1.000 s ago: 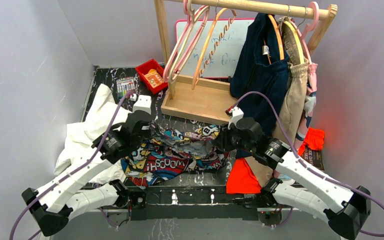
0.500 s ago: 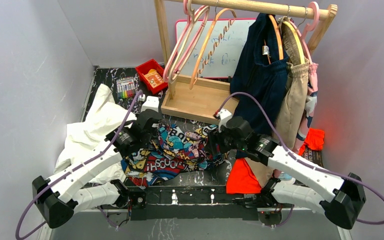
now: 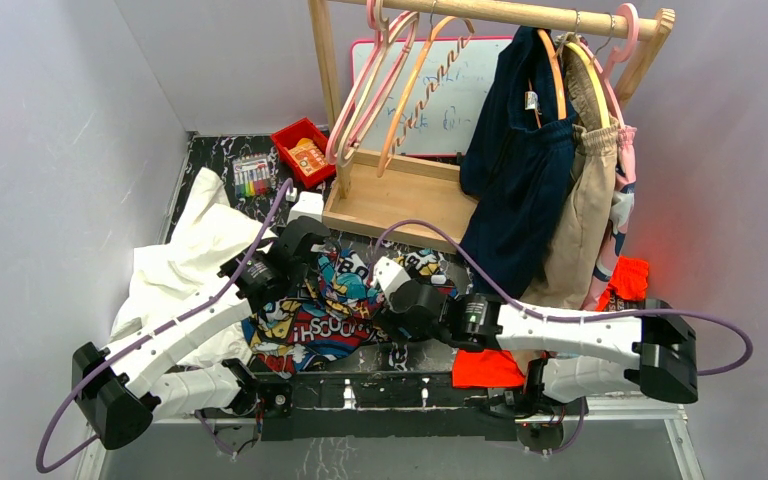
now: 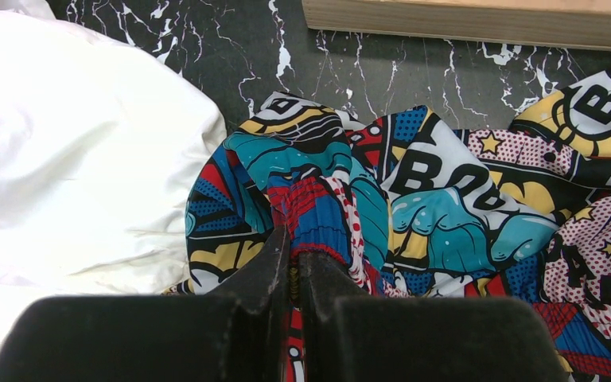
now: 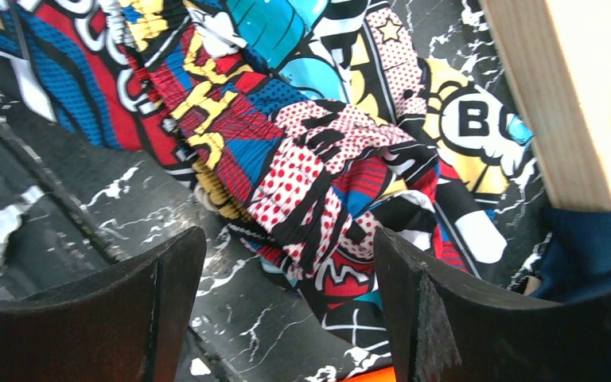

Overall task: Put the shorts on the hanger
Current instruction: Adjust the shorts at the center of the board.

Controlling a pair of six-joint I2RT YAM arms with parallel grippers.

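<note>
One pair of shorts [image 3: 345, 305] lies crumpled on the dark marbled worktop [image 4: 207, 48], between the two arms. At the heap's 10 o'clock edge the left gripper [image 4: 293, 253] is clenched on a gathered fold of the printed fabric, its fingers pressed together with the cloth pinched between them. At about 3 o'clock on the heap the right gripper [image 5: 286, 243] is spread wide and grasps nothing. Bunched red-dotted fabric shows in the gap between its fingers, but I cannot tell whether they touch it. A white cloth [image 3: 190, 250] touches the shorts at 9 o'clock. At 12 o'clock stands a wooden rack base [image 3: 400, 200]. Well above it, the hanger [image 3: 430, 82] hangs bare from the rail, apart from the shorts.
</note>
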